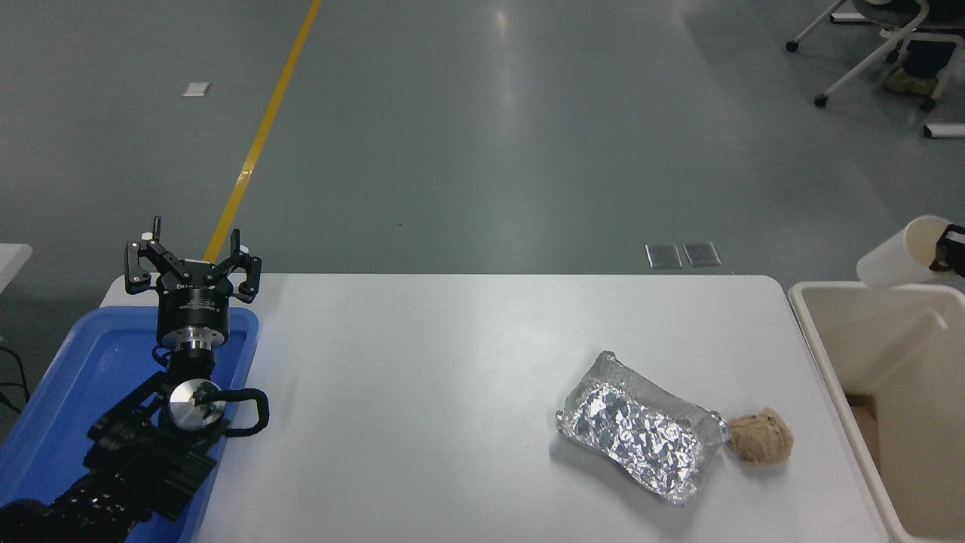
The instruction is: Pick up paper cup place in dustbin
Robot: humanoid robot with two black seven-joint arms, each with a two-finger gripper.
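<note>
The white paper cup (pixel 897 260) hangs tilted at the right edge of the head view, its cream mouth turned to the right, just above the far rim of the beige dustbin (pixel 837 354). My right gripper (pixel 951 253) shows only as a black tip at the picture's edge, shut on the cup's rim. The dustbin stands beside the table's right end; a bit of brown cardboard lies inside it. My left gripper (pixel 192 256) is parked open over the blue tray at the lower left.
A crumpled foil bag (pixel 641 437) and a brown paper ball (pixel 761 439) lie on the white table (pixel 452 362) near its right front. The blue tray (pixel 75 377) sits under the left arm. An office chair and a person's feet show at the far right.
</note>
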